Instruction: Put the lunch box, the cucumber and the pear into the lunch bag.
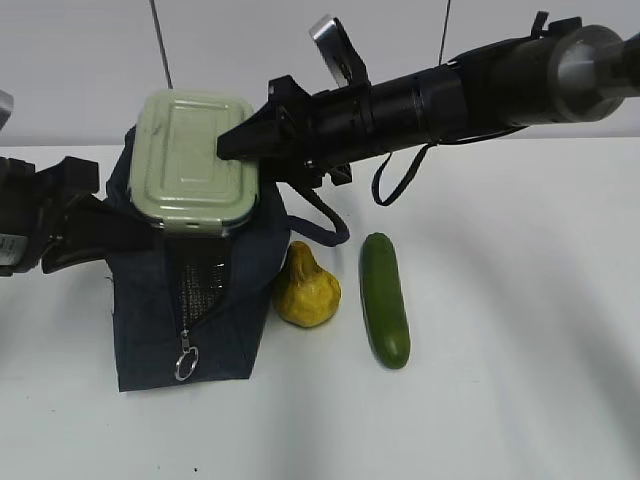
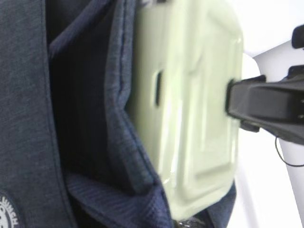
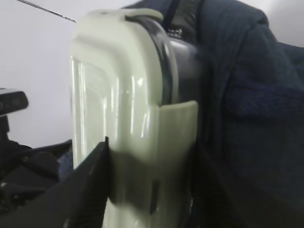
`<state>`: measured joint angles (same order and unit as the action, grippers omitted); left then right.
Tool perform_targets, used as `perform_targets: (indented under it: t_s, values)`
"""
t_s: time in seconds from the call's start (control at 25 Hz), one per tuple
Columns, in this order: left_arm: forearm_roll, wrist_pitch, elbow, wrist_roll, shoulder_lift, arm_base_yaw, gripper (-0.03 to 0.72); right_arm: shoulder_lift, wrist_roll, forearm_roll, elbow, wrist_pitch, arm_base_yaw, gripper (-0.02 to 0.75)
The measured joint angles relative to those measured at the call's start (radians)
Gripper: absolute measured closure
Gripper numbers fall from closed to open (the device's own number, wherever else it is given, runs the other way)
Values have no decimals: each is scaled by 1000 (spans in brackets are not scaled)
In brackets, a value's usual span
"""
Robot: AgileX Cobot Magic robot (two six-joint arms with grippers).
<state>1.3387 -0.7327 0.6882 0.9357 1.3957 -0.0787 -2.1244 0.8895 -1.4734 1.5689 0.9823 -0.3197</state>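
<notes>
Progress is at the first item: the box (image 1: 195,162) is clamped in the right gripper (image 1: 240,145), one finger on the sage lid and the other on the clear underside, as the right wrist view shows (image 3: 118,123). Jaws stand about half apart, filled by the box's thickness. The box sits tilted at the mouth of the bag (image 1: 185,300), its far end, away from the gripper, down among the navy fabric; the left wrist view shows cloth folded round its lower edge (image 2: 190,114). How deep it has gone I cannot tell, but I judge it partly in, not yet released.

Left gripper (image 1: 95,225) is closed, on the far side of the box from the right one, reaching to the bag's edge; it probably pinches the fabric to hold the mouth wide, though the contact itself is hidden.

Left to do: the pear (image 1: 305,290), below the right gripper and just beside the bag, and the cucumber (image 1: 385,298), a little further out from the pear. Both lie untouched.

The table (image 1: 520,380) is plain white, with a pale wall behind. The zip pull hangs at the bag's near end.
</notes>
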Motion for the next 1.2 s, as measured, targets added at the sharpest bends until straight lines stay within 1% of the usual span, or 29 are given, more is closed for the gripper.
perform_targets:
  t_s: [0.32,0.44,0.56,0.84,1.2]
  values:
    - [16,-3,0,0,0,0,706,0,-73,263,6,-14,6,359]
    - [26,-10,0,0,0,-1,706,0,-153,382,28,-25,1,359]
    - [37,-13,0,0,0,-1,706,0,-220,462,58,-54,-10,358]
    - [46,-20,0,19,0,-1,706,0,-243,526,86,-127,-67,358]
    - [46,-28,0,24,0,-1,706,-18,-243,548,90,-239,-159,358]
